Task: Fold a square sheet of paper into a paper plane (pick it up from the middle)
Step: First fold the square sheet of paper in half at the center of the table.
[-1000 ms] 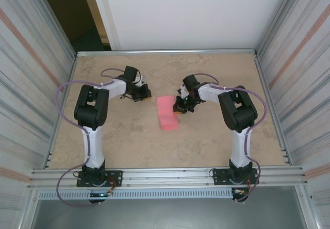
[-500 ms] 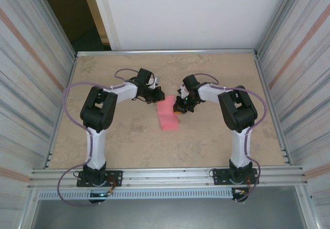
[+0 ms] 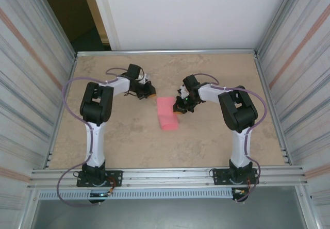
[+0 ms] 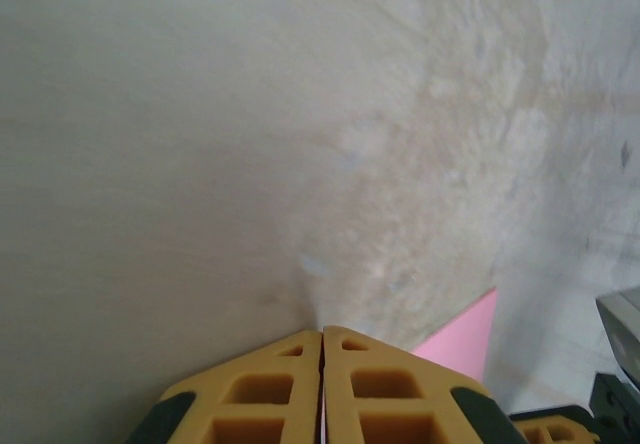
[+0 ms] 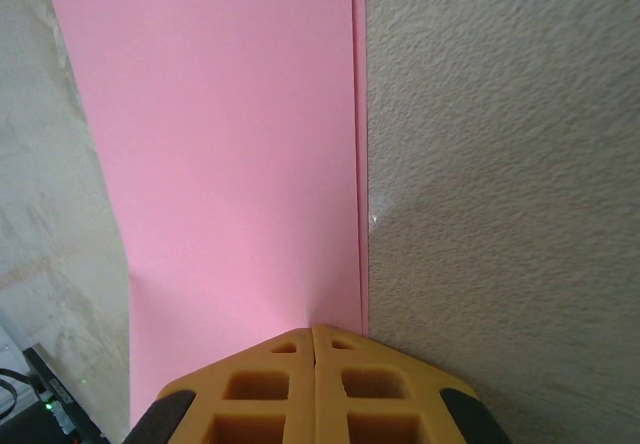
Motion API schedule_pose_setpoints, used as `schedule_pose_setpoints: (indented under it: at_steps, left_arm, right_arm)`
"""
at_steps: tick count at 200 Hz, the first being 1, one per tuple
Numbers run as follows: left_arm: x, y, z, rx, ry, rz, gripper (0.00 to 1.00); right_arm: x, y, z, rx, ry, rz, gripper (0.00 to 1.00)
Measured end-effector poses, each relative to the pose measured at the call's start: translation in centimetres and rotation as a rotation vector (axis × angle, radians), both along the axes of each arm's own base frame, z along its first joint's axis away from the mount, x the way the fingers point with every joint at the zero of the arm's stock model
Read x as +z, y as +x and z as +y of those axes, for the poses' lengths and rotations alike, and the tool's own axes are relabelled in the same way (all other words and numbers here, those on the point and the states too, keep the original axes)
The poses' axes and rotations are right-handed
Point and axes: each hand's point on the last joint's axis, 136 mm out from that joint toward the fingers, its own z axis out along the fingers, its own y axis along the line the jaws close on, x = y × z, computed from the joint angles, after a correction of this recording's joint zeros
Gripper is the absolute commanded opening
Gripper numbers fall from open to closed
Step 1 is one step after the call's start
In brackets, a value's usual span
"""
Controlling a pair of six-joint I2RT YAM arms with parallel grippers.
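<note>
Now my left gripper [image 3: 150, 90], closed, has pulled back off the paper [image 3: 166, 113]. The right gripper [image 3: 179, 108], closed too, seems to pin its edge.

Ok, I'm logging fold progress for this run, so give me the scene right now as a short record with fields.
paper: pink paper, oblong, lying on the table
fold state: two layers show along one long edge; no dart yet
left gripper: shut, over bare table, beside the paper's far corner
right gripper: shut, tips at the paper's layered edge
</note>
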Motion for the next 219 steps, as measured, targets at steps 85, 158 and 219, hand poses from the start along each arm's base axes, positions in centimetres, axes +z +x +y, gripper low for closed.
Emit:
schedule_pose_setpoints:
  at_steps: [85,158,219]
  left_arm:
    - [6.6,-8.0,-4.5,-0.091,-0.085,-0.052,0.12]
    - [2.4,-13.3,-6.6,-0.143,-0.083,0.125,0.11]
    - [-0.4,-14.2,-5.9,-0.152,-0.058,0.203,0.11]
  right_arm:
    - [0.0,0.0,0.0,0.0,0.001,-0.005,0.07]
    - [0.0,0.0,0.0,0.0,0.001,-0.006,0.07]
    - [-0.1,0.0,0.0,0.0,0.002,-0.008,0.07]
